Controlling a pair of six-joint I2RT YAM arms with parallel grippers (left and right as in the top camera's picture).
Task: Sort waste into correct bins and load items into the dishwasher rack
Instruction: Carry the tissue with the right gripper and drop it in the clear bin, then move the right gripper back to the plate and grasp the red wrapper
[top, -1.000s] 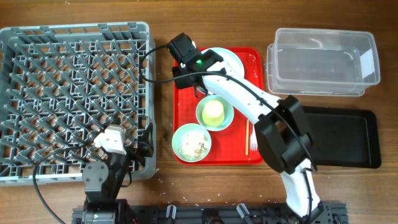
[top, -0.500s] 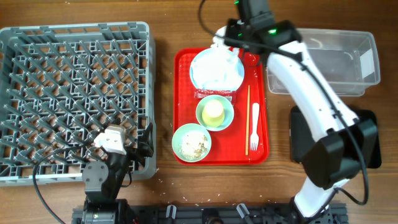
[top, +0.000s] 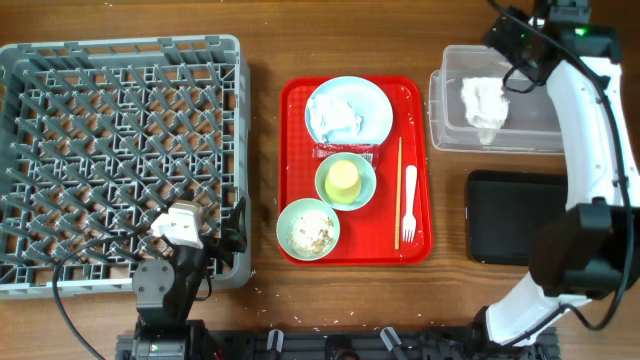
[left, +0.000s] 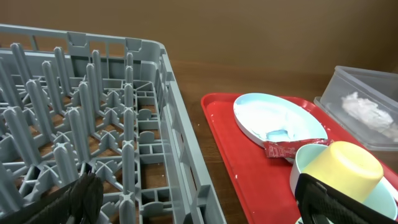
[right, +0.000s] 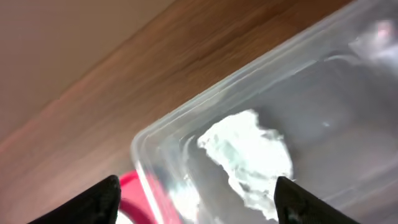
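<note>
Readable text, labels, brands, numbers, signs: none in any view. Small red wrapper (top: 345, 152) on the red tray (top: 298, 150): any print on it is too small to make out, overhead or from the left wrist.

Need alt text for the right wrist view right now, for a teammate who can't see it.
A crumpled white napkin lies inside the clear plastic tub, seen from above its rounded corner. The right gripper is open above it, with wooden table beyond.

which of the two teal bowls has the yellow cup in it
The middle bowl on the red tray, next to the plate, holds the yellow cup; the other bowl holds only food scraps.
</note>
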